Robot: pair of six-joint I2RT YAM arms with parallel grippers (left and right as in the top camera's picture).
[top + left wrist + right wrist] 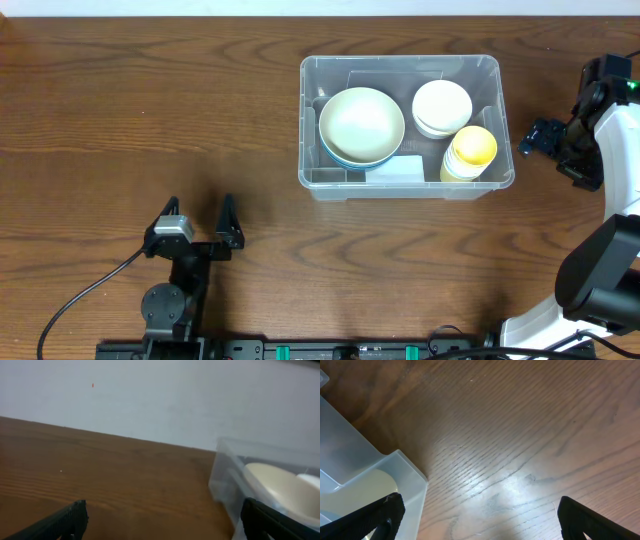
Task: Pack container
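Observation:
The container (306, 130), a large clear plastic bin, stands on the wooden table right of centre. Inside it are a cream bowl (361, 122) nested in a blue one, a stack of small white bowls (442, 106), a stack of yellow cups (472, 148) and a whitish label (394, 169). My left gripper (198, 216) is open over bare wood, well to the container's lower left. Its wrist view shows the container (225, 472) and the cream bowl (280, 490) ahead on the right. My right gripper (548, 140) is open just right of the bin, with the container's corner (402, 472) beside its left finger.
The wooden table (150, 110) runs to a pale wall (150, 400) at the back. A black cable (85, 295) trails from the left gripper toward the front edge. The right arm's white body (620, 150) stands along the right edge.

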